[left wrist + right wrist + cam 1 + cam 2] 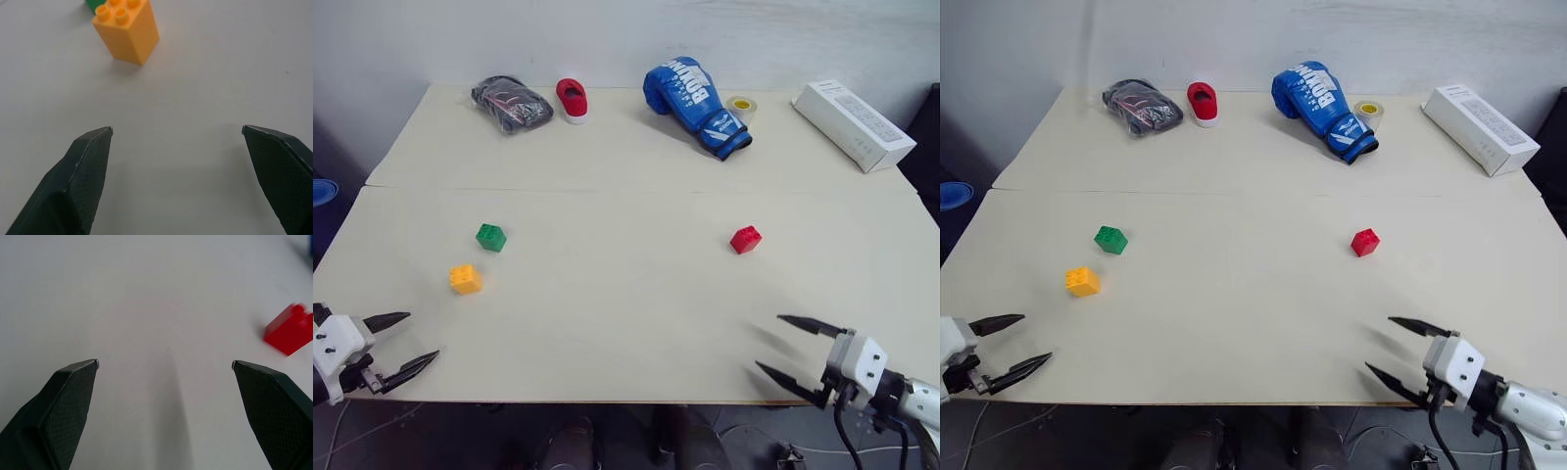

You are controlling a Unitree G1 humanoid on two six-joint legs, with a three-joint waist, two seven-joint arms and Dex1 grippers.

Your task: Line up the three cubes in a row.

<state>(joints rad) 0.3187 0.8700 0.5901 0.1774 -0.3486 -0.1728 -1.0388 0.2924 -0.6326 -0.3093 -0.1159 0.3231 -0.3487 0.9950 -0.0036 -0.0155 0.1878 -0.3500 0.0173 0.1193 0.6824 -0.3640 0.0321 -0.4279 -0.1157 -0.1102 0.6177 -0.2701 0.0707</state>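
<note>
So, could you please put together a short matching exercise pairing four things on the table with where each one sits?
Things:
1. red cube
2. orange-yellow cube
3. blue boxing glove
4. white box

Places:
A. far right corner of the table
B. near the left gripper, just in front of the green cube
C. alone on the right half, ahead of the right gripper
D. at the far edge, beside the roll of tape

Pairs: 1-C, 2-B, 3-D, 4-A

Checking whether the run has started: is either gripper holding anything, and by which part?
Nothing is held. The left gripper and right gripper are both open and empty above the table.
</note>
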